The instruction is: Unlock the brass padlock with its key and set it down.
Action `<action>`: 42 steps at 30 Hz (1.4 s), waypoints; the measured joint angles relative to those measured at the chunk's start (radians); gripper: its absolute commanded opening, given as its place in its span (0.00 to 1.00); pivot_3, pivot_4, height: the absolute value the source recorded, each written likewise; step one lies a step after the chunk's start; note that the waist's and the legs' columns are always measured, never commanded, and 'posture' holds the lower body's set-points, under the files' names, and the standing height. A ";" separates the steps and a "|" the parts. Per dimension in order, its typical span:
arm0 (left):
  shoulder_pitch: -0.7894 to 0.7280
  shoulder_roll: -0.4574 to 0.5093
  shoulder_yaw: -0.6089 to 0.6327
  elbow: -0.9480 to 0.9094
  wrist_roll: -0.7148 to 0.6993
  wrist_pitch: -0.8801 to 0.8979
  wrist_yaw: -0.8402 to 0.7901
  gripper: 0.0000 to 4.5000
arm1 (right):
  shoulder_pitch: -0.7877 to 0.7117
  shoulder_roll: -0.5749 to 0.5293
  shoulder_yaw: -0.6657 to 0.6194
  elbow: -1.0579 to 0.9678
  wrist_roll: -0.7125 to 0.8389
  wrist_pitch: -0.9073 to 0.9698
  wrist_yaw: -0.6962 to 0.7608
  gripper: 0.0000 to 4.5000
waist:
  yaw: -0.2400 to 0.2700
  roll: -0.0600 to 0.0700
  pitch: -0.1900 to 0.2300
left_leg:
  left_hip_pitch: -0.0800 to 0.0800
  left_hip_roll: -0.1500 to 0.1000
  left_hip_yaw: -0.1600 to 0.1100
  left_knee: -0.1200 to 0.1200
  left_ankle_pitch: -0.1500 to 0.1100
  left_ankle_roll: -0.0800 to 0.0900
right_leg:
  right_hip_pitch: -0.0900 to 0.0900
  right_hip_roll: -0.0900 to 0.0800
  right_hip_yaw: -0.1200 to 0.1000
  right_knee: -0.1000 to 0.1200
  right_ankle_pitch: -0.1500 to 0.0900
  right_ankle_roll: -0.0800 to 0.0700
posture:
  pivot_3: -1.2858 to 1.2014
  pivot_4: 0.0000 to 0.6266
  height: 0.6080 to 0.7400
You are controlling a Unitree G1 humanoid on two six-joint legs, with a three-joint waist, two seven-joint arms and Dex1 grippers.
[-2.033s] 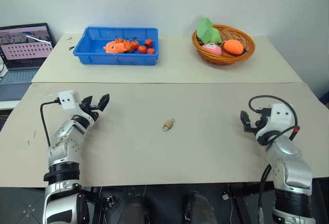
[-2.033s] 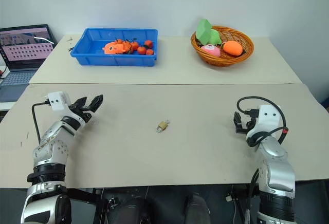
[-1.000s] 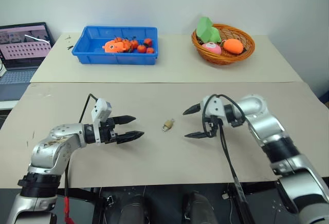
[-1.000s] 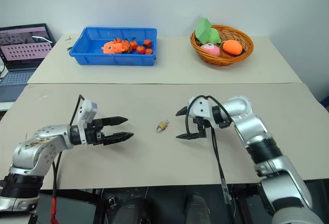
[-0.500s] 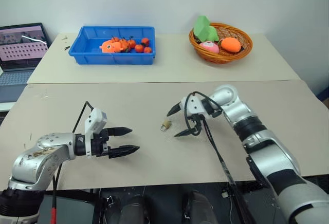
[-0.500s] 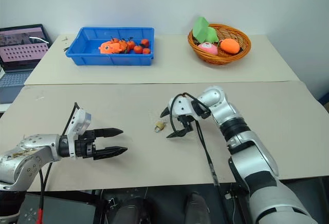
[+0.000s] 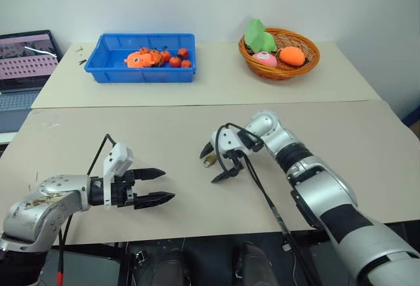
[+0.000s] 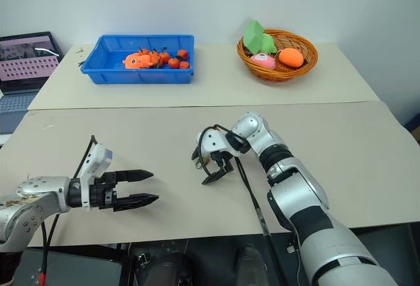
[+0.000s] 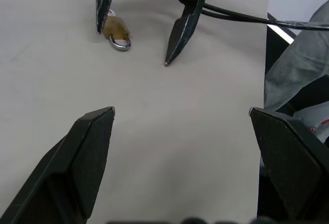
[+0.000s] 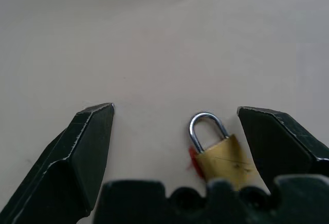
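Observation:
The brass padlock [image 7: 210, 160] lies flat on the beige table [image 7: 164, 128] near its middle, its silvery shackle [image 10: 205, 126] closed. My right gripper [image 7: 210, 166] is open and hangs low over the padlock, one finger on each side. In the right wrist view the padlock [image 10: 223, 156] lies close to one finger [image 10: 280, 142]. A small red mark shows at the padlock's side. The key cannot be made out. My left gripper [image 7: 167, 185] is open and empty, level above the table to the left, pointing at the padlock [image 9: 117, 32].
A blue bin [image 7: 146, 57] of orange toys stands at the back left. A wicker basket [image 7: 279, 54] of toy fruit is at the back right. A laptop [image 7: 25, 56] sits beyond the table's left edge. A black cable [image 7: 262, 191] trails from the right wrist.
My right gripper has swung left and down until its open fingers stand on both sides of the padlock. The left gripper has drawn back a little toward me. The padlock has not moved.

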 measured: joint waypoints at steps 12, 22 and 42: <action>0.090 0.054 0.106 -0.106 -0.090 0.072 0.024 0.99 | -0.042 0.040 -0.042 0.116 -0.050 0.017 -0.069 1.00 | -0.005 0.000 0.000 | 0.004 0.002 -0.001 0.000 0.003 -0.006 | 0.000 0.001 0.001 0.007 -0.002 -0.005 | 0.52 0.24 0.52; 0.127 0.074 0.155 -0.141 -0.131 0.096 0.051 0.99 | -0.066 0.051 -0.067 0.153 -0.090 0.038 -0.157 1.00 | -0.004 0.001 0.000 | 0.004 0.003 -0.002 0.000 0.006 -0.010 | 0.000 0.003 0.001 0.008 0.001 -0.010 | 0.52 0.24 0.52; 0.106 0.081 0.153 -0.152 -0.134 0.096 0.069 1.00 | -0.067 0.059 -0.082 0.162 -0.116 0.040 -0.202 0.20 | -0.003 0.001 0.000 | 0.004 0.005 -0.002 0.000 0.008 -0.012 | -0.001 0.004 0.000 0.009 0.002 -0.012 | 0.52 0.24 0.52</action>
